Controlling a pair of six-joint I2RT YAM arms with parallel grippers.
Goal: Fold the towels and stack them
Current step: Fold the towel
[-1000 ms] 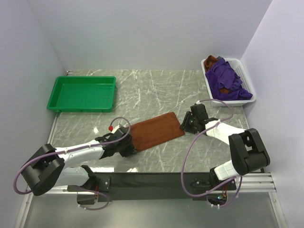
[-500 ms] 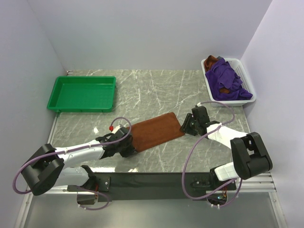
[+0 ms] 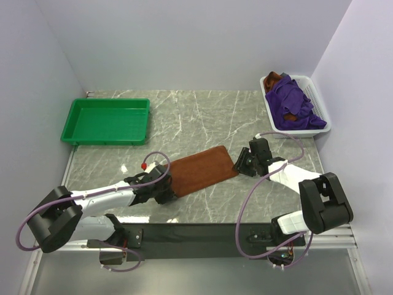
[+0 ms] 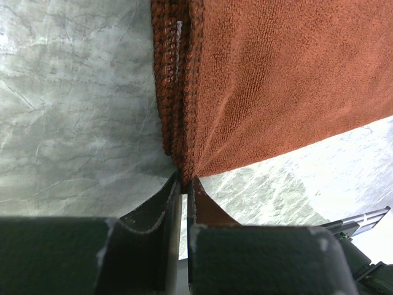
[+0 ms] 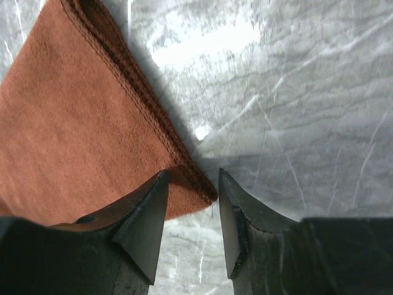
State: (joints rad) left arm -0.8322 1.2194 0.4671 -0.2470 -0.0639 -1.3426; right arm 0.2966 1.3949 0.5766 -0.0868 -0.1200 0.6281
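Note:
A folded rust-brown towel lies flat on the marble table between my two arms. My left gripper is at its near-left corner. In the left wrist view the jaws are shut on that corner of the towel, pinching its stacked hemmed edges. My right gripper is at the towel's right corner. In the right wrist view it stands open, with the corner of the towel lying between the fingertips, which do not press it. More towels, purple and rust-brown, sit crumpled in the white basket.
A green tray stands at the far left of the table. The white basket sits at the far right against the wall. Grey walls close in the table on three sides. A black strip runs along the near edge by the arm bases.
My left gripper's jaws have closed onto the towel's near-left corner. My right gripper has shifted slightly along the towel's right corner and stays open.

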